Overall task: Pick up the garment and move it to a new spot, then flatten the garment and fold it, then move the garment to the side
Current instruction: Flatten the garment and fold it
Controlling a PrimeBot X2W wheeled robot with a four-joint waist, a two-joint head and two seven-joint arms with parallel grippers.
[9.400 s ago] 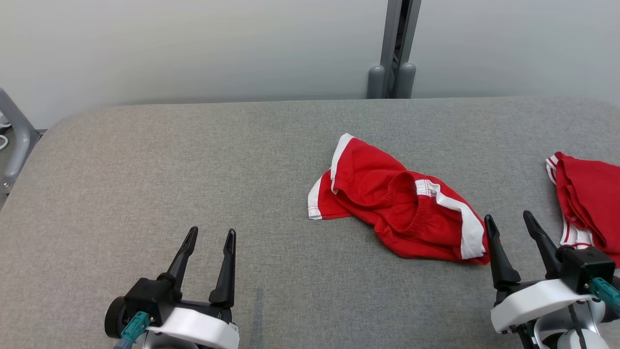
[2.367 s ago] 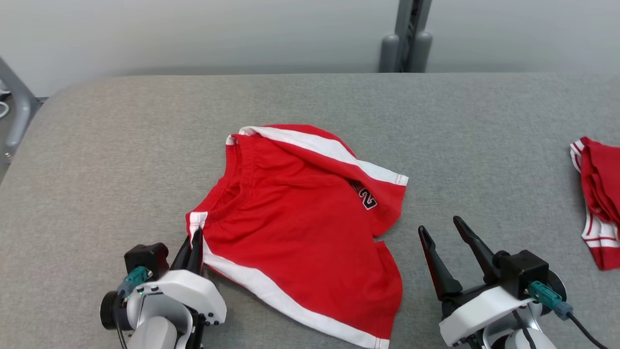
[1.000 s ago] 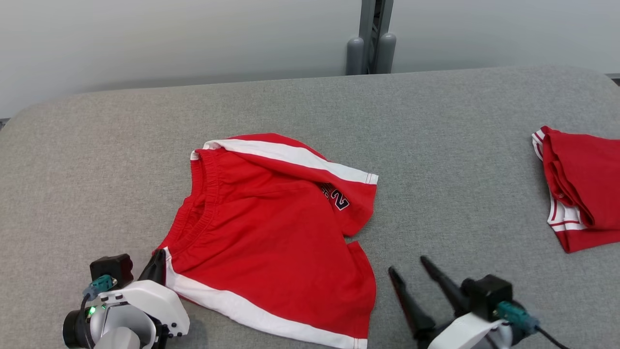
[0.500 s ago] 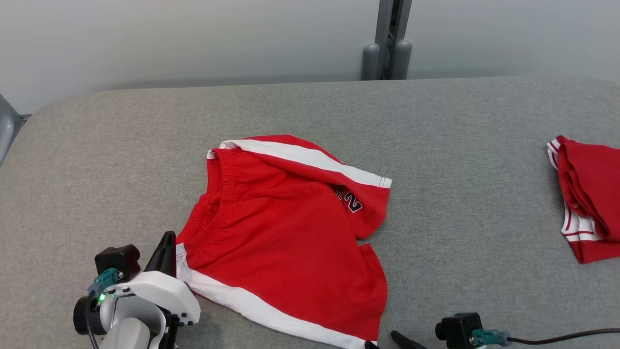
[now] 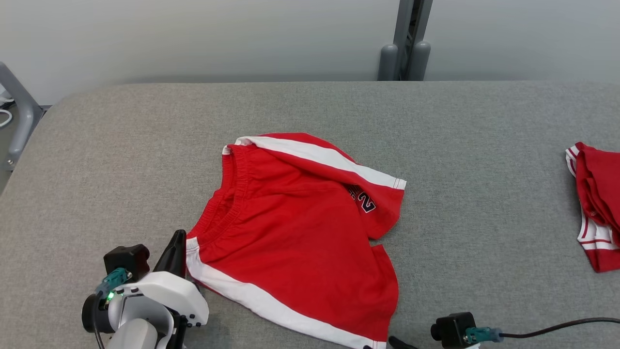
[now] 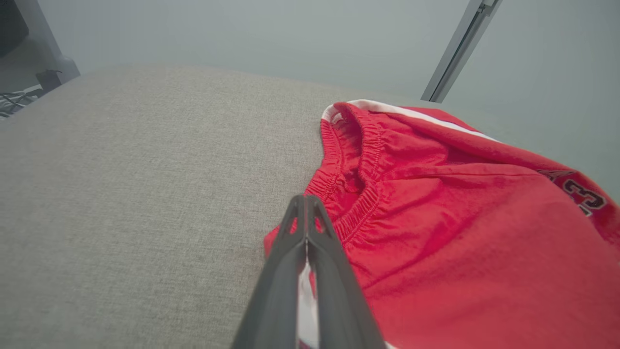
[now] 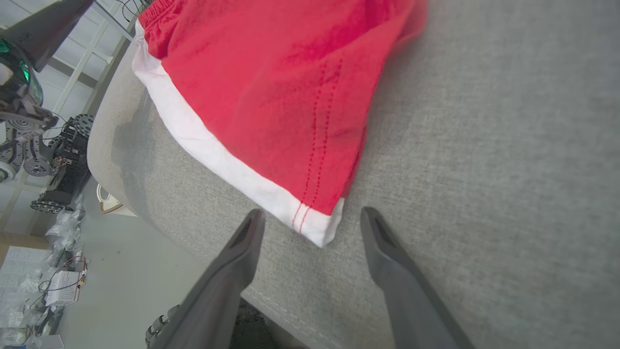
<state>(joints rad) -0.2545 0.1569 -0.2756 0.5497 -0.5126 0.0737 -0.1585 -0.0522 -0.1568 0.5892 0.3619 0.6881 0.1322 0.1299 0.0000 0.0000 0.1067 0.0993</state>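
The garment (image 5: 300,242) is a pair of red shorts with white side stripes, spread loosely in the middle of the grey table (image 5: 121,155). At its near left, my left gripper (image 5: 179,242) is shut on the waistband corner. In the left wrist view the closed fingers (image 6: 305,208) pinch the white stripe beside the gathered waistband (image 6: 363,203). My right gripper (image 7: 312,213) is open, low over the table. The near hem corner of the garment (image 7: 271,72) lies just between its fingertips, untouched. Its fingertips (image 5: 397,342) show at the bottom edge of the head view.
A second red-and-white garment (image 5: 598,213) lies folded at the table's right edge. A grey post (image 5: 404,53) stands behind the table and a metal frame (image 5: 19,116) at its left. The table's front edge (image 7: 160,213) runs close to the right gripper, with floor clutter below.
The head camera has shifted. My right gripper has dropped toward the bottom of the head view, up to the near hem corner. The left gripper has shut on the waistband corner.
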